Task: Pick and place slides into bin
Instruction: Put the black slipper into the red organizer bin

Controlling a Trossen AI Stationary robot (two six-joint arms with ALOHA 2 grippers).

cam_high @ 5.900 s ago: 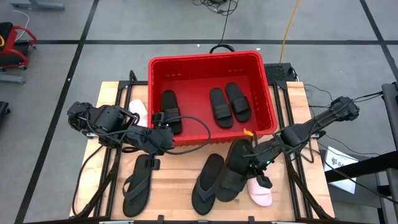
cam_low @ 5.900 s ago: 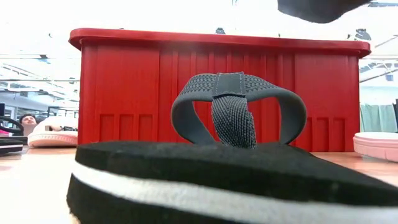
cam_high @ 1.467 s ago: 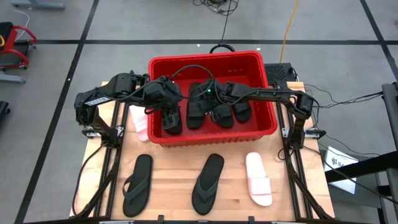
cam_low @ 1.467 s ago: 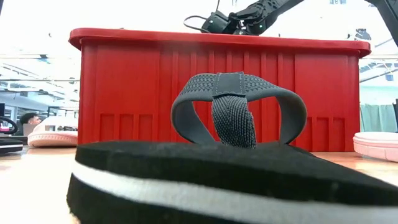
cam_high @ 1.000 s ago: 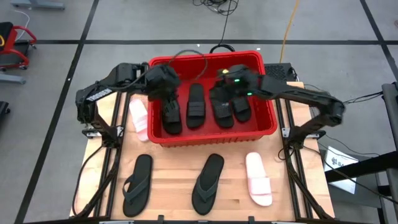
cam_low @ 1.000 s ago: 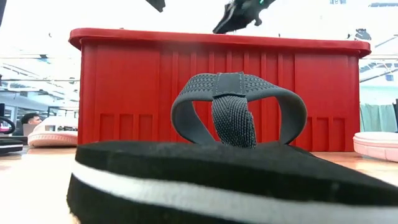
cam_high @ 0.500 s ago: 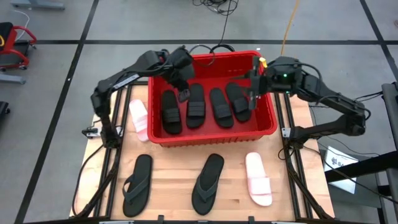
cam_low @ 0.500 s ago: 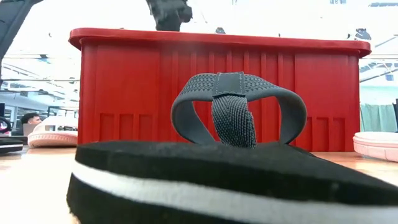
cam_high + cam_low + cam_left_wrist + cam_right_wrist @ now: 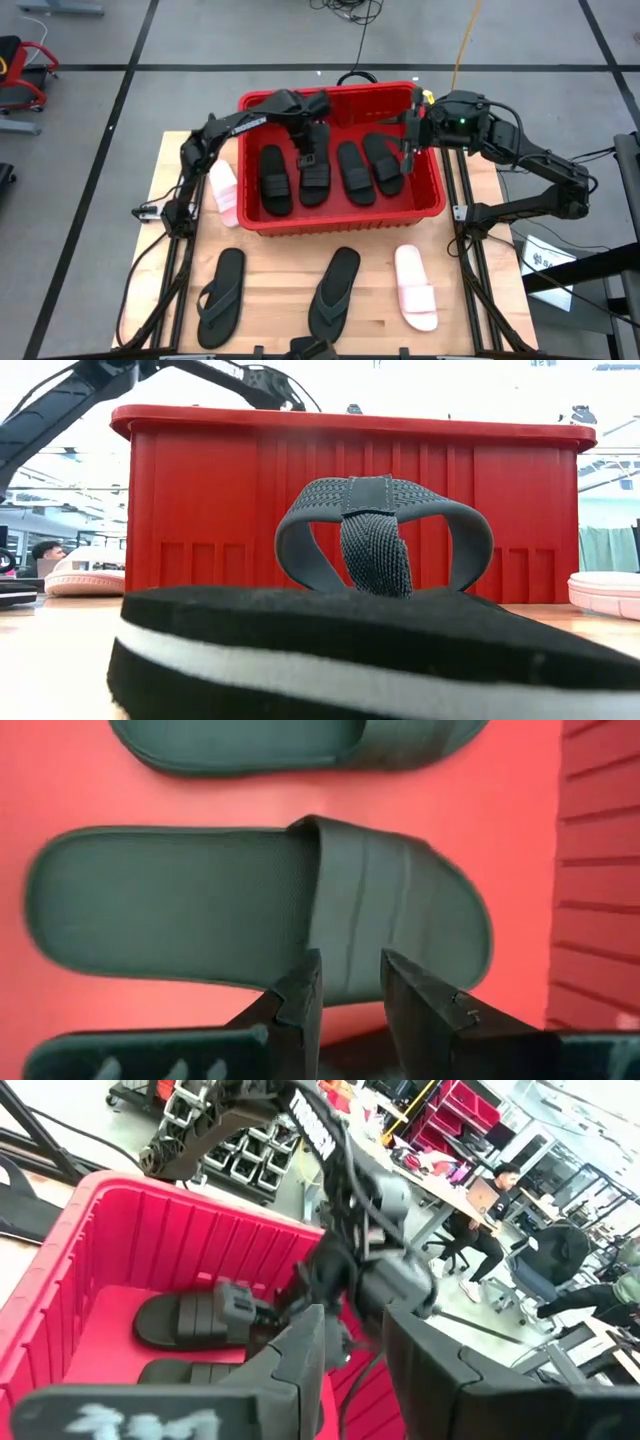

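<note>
- Two hands hang over the bin (image 9: 430, 185): the left hand (image 9: 308, 158) has let go, its fingers a little apart and holding nothing; the right hand (image 9: 405, 158) has swung to the bin's right wall, also empty.
- Four black slides (image 9: 329, 171) now lie inside.
- Two pink ones and two black flip-flops wait on the counter (image 9: 275, 285).

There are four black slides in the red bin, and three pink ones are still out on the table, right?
Not quite. The red bin does hold four black slides, but the high view shows only two pink ones on the table: one beside the bin's left wall, one near the front right. Two black flip-flops lie there too.
</note>
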